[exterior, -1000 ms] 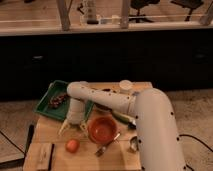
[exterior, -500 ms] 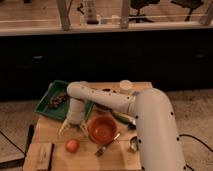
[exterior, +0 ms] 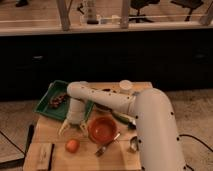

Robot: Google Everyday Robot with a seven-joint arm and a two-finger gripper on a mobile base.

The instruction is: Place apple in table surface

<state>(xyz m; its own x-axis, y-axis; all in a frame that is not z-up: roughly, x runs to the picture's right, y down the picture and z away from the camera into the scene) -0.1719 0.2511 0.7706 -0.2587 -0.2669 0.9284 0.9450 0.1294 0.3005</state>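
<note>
No change over the last second. The white two-finger gripper (exterior: 74, 131) hangs just above the small round orange-red apple (exterior: 72, 145) with its fingers spread, holding nothing. The apple already sits on the light tan wooden table surface (exterior: 54, 134) - placement looks done. The orange-red round bowl (exterior: 102, 128) and metal fork (exterior: 106, 146) lie close on the right; the dark green tray (exterior: 47, 106) is behind - lift straight up.

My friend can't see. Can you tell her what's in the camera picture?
A white robot arm reaches over a wooden table surface, its open gripper hanging just above a small apple that lies there, not held. An orange bowl sits beside the apple, and a green tray is farther back.
</note>
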